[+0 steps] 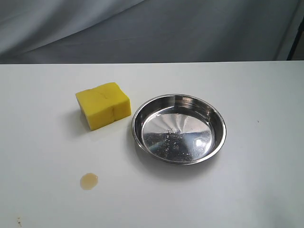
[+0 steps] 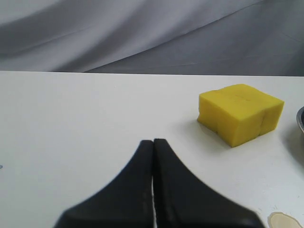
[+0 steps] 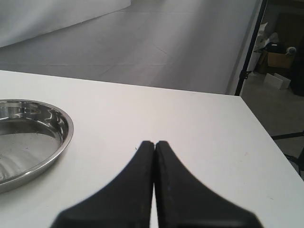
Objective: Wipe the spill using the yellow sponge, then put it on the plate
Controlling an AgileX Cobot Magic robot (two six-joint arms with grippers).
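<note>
The yellow sponge (image 1: 103, 105) lies on the white table, left of the plate (image 1: 179, 128), a shiny steel dish with nothing in it. The spill (image 1: 89, 180), a small amber puddle, sits nearer the front edge, below the sponge. Neither gripper shows in the exterior view. In the left wrist view my left gripper (image 2: 153, 141) is shut and empty, well short of the yellow sponge (image 2: 240, 113), with the spill (image 2: 284, 221) at the picture's corner. My right gripper (image 3: 155, 142) is shut and empty too, beside the plate (image 3: 60, 137).
A grey cloth backdrop (image 1: 152, 28) hangs behind the table's far edge. The table's right edge (image 3: 270, 142) shows in the right wrist view, with a dark stand (image 3: 248, 52) and boxes beyond it. The plate's rim (image 2: 300, 118) just shows in the left wrist view.
</note>
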